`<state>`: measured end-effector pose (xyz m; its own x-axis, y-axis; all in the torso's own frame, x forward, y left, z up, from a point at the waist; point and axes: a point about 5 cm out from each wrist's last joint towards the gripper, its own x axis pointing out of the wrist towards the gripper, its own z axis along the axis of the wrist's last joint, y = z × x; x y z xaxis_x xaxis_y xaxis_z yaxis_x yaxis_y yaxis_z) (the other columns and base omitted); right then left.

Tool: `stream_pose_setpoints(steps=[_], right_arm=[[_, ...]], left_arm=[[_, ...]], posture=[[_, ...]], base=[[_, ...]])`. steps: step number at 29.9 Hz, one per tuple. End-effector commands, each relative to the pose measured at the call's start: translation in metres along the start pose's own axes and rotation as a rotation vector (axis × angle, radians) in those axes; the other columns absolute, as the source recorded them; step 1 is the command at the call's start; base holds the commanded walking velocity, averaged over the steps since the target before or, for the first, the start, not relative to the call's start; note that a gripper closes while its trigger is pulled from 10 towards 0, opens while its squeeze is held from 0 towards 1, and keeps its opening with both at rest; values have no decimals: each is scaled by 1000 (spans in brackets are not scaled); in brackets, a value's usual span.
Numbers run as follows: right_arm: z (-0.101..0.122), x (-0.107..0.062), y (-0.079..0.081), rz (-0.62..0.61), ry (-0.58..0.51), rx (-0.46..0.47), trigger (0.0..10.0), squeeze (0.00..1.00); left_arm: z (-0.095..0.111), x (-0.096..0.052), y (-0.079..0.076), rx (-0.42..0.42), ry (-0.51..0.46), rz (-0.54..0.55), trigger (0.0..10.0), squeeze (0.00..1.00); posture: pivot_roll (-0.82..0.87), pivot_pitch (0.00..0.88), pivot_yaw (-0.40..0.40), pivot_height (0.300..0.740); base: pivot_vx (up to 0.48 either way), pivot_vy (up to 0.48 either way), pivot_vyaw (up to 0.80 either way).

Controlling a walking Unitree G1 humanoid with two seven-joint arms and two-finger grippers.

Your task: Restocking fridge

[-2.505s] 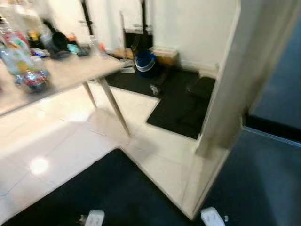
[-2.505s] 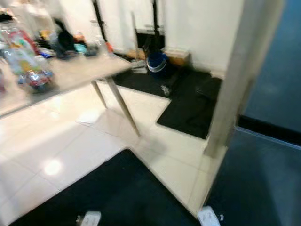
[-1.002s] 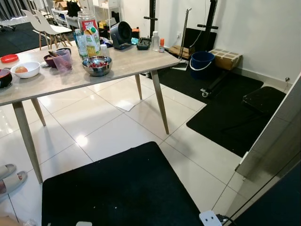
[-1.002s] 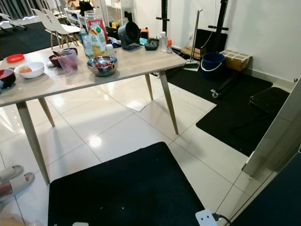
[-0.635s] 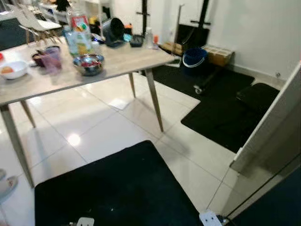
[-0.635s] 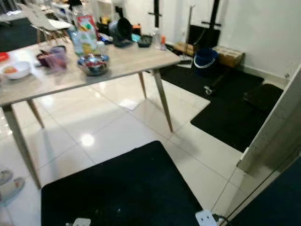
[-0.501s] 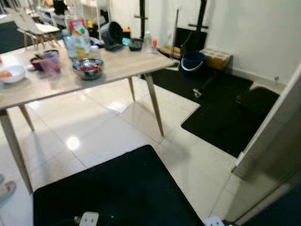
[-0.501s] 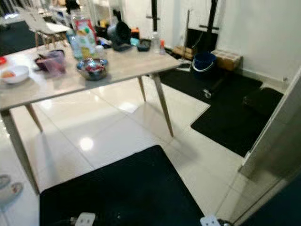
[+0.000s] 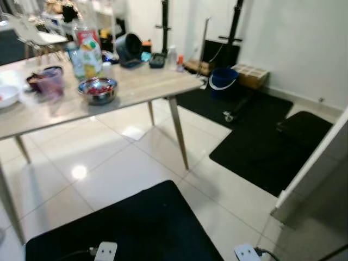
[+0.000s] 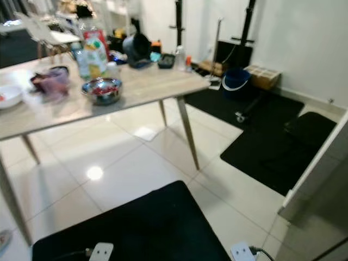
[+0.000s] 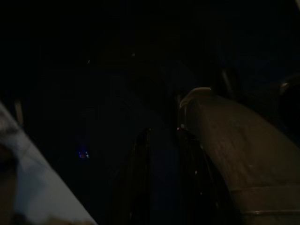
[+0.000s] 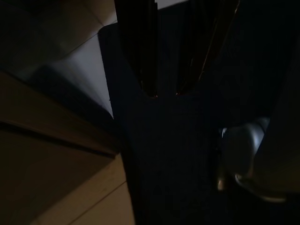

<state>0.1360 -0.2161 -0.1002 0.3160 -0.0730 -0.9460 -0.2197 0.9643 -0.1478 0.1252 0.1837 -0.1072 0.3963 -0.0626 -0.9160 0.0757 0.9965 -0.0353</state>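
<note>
A wooden table (image 9: 136, 89) stands at the left with food on it: a steel bowl (image 9: 98, 89) of red pieces, a juice carton (image 9: 89, 54), a clear bottle (image 9: 73, 57), a purple cup (image 9: 50, 84) and a white bowl (image 9: 5, 95). A tall white panel (image 9: 318, 168) slants up at the right edge. Both arms are moving over a black mat (image 10: 136, 228). My right gripper (image 12: 165, 93) points down at that mat, slightly open with nothing between its fingers. The left wrist view is very dark; my left gripper (image 11: 165, 187) is only faintly made out.
A blue bucket (image 9: 222, 79) and a cardboard box (image 9: 251, 75) sit by the far wall, with black mats (image 9: 261, 147) on the white tiles before them. A black fan-like appliance (image 9: 129, 46) and small bottles stand on the table's far end. The white tops of my arms show at the bottom.
The whole picture has shifted and blurred, so the camera has moved. The table, bucket and mats keep their places. The sandals at the lower left are now almost out of frame.
</note>
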Motion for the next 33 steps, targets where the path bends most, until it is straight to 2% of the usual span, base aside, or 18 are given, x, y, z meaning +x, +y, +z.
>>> stream_pose_setpoints(steps=[1, 9, 14, 20, 26, 31, 33], right_arm=[[-5, 0, 3, 4, 15, 13, 10000, 0], [-6, 0, 5, 7, 16, 10, 10000, 0], [-8, 0, 7, 14, 24, -1, 10000, 0], [-8, 1, 7, 12, 23, 14, 10000, 0], [-12, 0, 7, 17, 44, -4, 10000, 0], [-7, 0, 3, 1, 28, 22, 10000, 0], [-6, 0, 2, -4, 26, 13, 10000, 0]], left_arm=[[-13, -1, -2, 9, 56, -2, 10000, 0], [-15, -2, 3, 2, 57, 9, 10000, 0], [-20, -6, 19, -31, 60, 52, 10000, 0], [-26, -8, 24, -26, 77, 63, 10000, 0], [-21, -9, 30, -45, 51, 65, 10000, 0], [-13, -7, 27, -46, 31, 54, 10000, 0], [-11, -6, 25, -43, 25, 49, 10000, 0]], posture=[[0, 0, 7, 740], [5, 0, 10, 740], [31, 0, 16, 740], [24, 0, 23, 740], [33, 0, 3, 740], [33, 0, 11, 740], [34, 0, 9, 740]], base=[[307, 0, 0], [311, 0, 0], [309, 0, 0], [310, 0, 0], [312, 0, -781], [314, 0, -778], [317, 0, 0]])
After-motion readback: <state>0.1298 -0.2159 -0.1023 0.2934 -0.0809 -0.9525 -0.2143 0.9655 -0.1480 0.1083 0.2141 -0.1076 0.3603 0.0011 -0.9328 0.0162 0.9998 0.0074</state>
